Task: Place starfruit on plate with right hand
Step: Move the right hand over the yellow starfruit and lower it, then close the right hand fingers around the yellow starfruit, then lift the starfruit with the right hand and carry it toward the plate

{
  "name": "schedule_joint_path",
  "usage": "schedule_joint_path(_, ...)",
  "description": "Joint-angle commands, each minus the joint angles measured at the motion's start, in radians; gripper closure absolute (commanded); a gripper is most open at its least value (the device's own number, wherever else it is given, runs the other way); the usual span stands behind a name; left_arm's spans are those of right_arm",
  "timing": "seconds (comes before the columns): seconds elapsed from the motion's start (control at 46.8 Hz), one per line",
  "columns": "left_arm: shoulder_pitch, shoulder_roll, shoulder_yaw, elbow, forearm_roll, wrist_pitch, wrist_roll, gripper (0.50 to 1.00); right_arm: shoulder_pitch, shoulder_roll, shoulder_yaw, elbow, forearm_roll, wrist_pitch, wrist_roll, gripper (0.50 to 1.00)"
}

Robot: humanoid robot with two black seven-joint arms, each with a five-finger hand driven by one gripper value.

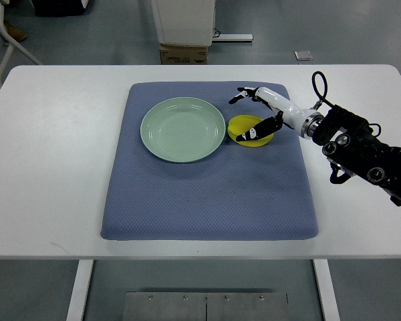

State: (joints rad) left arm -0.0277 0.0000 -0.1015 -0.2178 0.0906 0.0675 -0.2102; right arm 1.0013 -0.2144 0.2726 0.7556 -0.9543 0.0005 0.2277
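A pale green plate (182,129) lies on the blue mat (207,194), left of centre. A yellow starfruit (244,127) lies on the mat just right of the plate, close to its rim. My right hand (257,110) reaches in from the right and sits over the starfruit. Its fingers (243,94) are spread beyond the fruit and the thumb (259,128) rests on the fruit's top. The fingers are not closed around it. The left arm is out of view.
The mat lies on a white table (47,160). A cardboard box (184,53) and a white cabinet base stand on the floor beyond the table's far edge. A small grey object (303,55) lies on the floor at the back right.
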Motion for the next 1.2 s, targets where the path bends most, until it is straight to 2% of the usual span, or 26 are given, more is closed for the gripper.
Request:
schedule_joint_path(0.0, 0.0, 0.0, -0.001, 0.0, 0.0, 0.0, 0.0, 0.5, -0.001, 0.009, -0.009, -0.015, -0.006, -0.001, -0.001, 0.519)
schedule_joint_path(0.256, 0.0, 0.0, 0.0, 0.0, 0.0, 0.0, 0.0, 0.5, -0.003, 0.02, -0.053, -0.076, -0.023, -0.022, -0.001, 0.54)
schedule_joint_path(0.726, 0.0, 0.0, -0.001, 0.0, 0.0, 0.0, 0.0, 0.5, -0.006, 0.04, -0.096, -0.078, -0.026, -0.042, 0.001, 0.557)
schedule_joint_path(0.876, 0.0, 0.0, 0.0, 0.0, 0.0, 0.0, 0.0, 0.5, -0.006, 0.049, -0.098, -0.079, -0.026, -0.047, -0.001, 0.649)
schedule_joint_path(0.897, 0.0, 0.0, 0.0, 0.0, 0.0, 0.0, 0.0, 0.5, -0.006, 0.049, -0.098, -0.079, -0.026, -0.047, -0.001, 0.684)
schedule_joint_path(1.026, 0.0, 0.0, 0.0, 0.0, 0.0, 0.0, 0.0, 0.5, -0.009, 0.052, -0.098, -0.087, -0.026, -0.047, -0.004, 0.975)
schedule_joint_path(1.047, 0.0, 0.0, 0.0, 0.0, 0.001, 0.0, 0.0, 0.5, -0.009, 0.053, -0.098, -0.088, -0.026, -0.047, -0.004, 1.0)
schedule_joint_path(1.175, 0.0, 0.0, 0.0, 0.0, 0.0, 0.0, 0.0, 0.5, -0.007, 0.052, -0.096, -0.093, -0.026, -0.045, -0.004, 1.0)
